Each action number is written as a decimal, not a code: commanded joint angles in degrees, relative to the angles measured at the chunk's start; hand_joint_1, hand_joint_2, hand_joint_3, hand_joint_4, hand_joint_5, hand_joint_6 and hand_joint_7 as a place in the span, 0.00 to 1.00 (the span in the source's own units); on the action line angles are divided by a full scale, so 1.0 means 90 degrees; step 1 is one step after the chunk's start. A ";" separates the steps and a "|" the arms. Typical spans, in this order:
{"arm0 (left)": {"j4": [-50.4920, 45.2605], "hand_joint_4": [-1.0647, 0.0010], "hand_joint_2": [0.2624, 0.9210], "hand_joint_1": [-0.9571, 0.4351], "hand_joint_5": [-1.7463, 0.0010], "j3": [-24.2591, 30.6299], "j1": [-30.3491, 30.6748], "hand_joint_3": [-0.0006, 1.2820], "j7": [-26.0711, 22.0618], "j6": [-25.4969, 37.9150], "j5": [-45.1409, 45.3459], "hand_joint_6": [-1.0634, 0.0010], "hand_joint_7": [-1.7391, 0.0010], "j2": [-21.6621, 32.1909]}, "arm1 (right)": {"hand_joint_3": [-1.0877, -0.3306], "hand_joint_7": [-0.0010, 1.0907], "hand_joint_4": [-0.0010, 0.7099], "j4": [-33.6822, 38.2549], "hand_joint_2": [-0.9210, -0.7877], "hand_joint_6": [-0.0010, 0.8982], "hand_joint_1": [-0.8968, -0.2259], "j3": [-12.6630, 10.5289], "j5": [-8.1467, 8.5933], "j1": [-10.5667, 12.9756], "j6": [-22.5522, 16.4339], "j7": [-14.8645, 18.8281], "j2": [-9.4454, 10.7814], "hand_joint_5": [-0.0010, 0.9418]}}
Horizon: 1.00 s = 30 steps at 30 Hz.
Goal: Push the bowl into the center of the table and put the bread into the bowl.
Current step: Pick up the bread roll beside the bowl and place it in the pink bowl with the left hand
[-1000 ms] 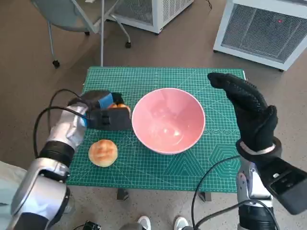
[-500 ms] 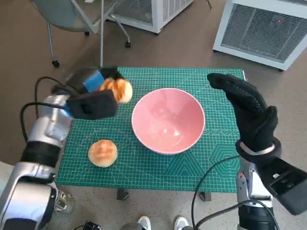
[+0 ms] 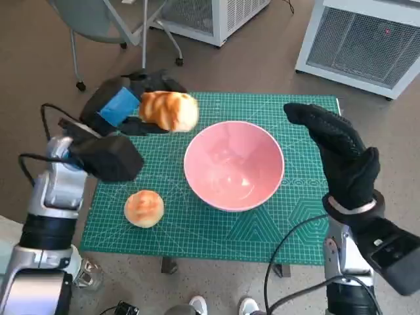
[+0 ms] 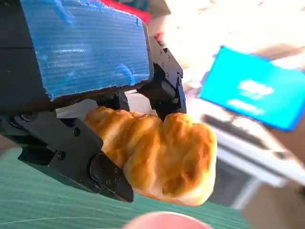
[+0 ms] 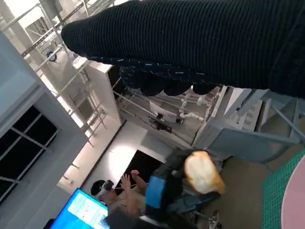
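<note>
My left hand [image 3: 125,105] holds a golden bread loaf [image 3: 169,110] raised above the table's far left part, just left of the pink bowl [image 3: 234,164]. The left wrist view shows that loaf [image 4: 155,157] gripped between the black fingers [image 4: 164,93], with the bowl's pink rim [image 4: 162,220] at the picture's edge. The bowl stands near the middle of the green mat [image 3: 216,230]. A round bun [image 3: 144,208] lies on the mat at the front left. My right hand [image 3: 338,154] is raised to the right of the bowl, fingers stretched out, holding nothing. The right wrist view catches the loaf [image 5: 202,172] in the left hand [image 5: 159,191].
A chair [image 3: 98,20] stands beyond the table's far left; white machine cabinets [image 3: 367,39] stand at the back. A person [image 5: 116,193] sits in the background of the right wrist view near a blue screen [image 5: 78,214]. Feet [image 3: 220,306] show below the table's front edge.
My left hand has lifted the loaf off the mat and carried it up and to the right, towards the bowl. The right hand, bowl and bun have stayed put.
</note>
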 commanded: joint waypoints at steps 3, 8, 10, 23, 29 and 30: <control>-0.0152 0.26 0.99 0.69 0.37 -0.0472 0.0092 0.01 -0.0025 -0.0426 0.0209 0.37 0.38 -0.0484 | 0.51 0.46 0.15 -0.0006 0.00 0.00 0.31 -0.0019 0.0133 0.0154 0.0145 0.0114 -0.0034 0.00; 0.0233 0.25 0.99 0.69 0.38 -0.0894 -0.0051 0.01 -0.0153 -0.0663 0.0445 0.38 0.37 -0.0772 | 0.51 0.46 0.15 -0.0037 0.00 0.00 0.31 -0.0020 0.0172 0.0181 0.0196 0.0130 -0.0030 0.00; 0.0372 0.26 1.00 0.69 0.38 -0.1007 -0.0100 0.01 -0.0165 -0.0738 0.0527 0.39 0.37 -0.0848 | 0.51 0.46 0.14 -0.0060 0.00 0.00 0.31 -0.0016 0.0184 0.0194 0.0219 0.0128 -0.0027 0.00; 0.1711 0.42 1.00 0.69 0.30 -0.1352 -0.0396 0.10 -0.0020 -0.1267 0.0850 0.47 0.28 -0.1294 | 0.52 0.45 0.14 -0.0329 0.00 0.00 0.31 -0.0003 0.0237 0.0405 0.0357 0.0112 -0.0016 0.00; 0.1876 0.57 0.94 0.70 0.59 -0.1347 -0.0380 0.12 -0.0461 -0.1258 0.0615 0.59 0.54 -0.1303 | 0.52 0.45 0.14 -0.0435 0.00 0.00 0.31 0.0009 0.0201 0.0477 0.0404 0.0069 0.0015 0.00; 0.1879 0.61 0.93 0.69 0.79 -0.1356 -0.0373 0.08 -0.0541 -0.1240 0.0604 0.59 0.73 -0.1282 | 0.52 0.45 0.13 -0.0454 0.00 0.00 0.31 0.0011 0.0195 0.0486 0.0416 0.0059 0.0019 0.00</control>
